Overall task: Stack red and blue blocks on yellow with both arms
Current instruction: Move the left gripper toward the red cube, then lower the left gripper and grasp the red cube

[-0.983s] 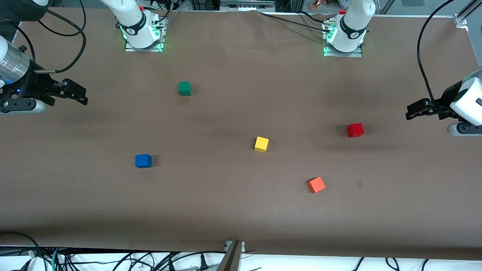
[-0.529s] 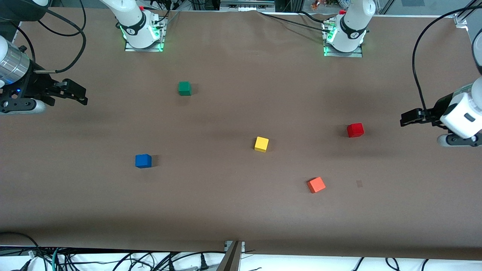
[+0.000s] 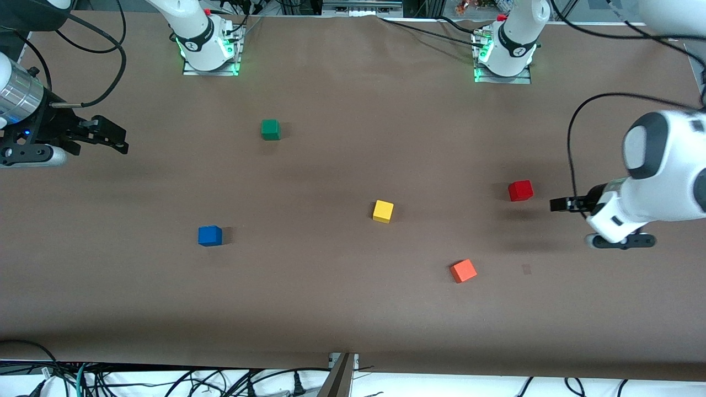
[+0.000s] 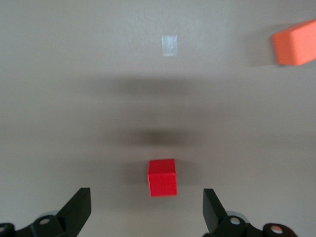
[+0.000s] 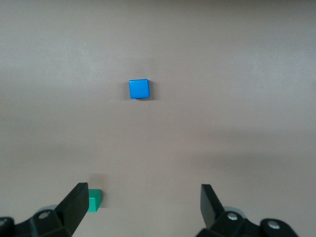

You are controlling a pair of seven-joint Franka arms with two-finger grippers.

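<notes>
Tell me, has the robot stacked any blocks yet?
Not yet. The yellow, red and blue blocks all sit apart on the table, nothing stacked. In hand: the left gripper, open and empty, is up in the air beside the red block. The right gripper waits, open, at its end of the table. Left: grab red and blue and stack them on yellow.

High front camera; wrist cameras straight down over table.

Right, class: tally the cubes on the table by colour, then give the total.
Red cube: 1
Blue cube: 1
Yellow cube: 1
Orange cube: 1
Green cube: 1
Total: 5
</notes>
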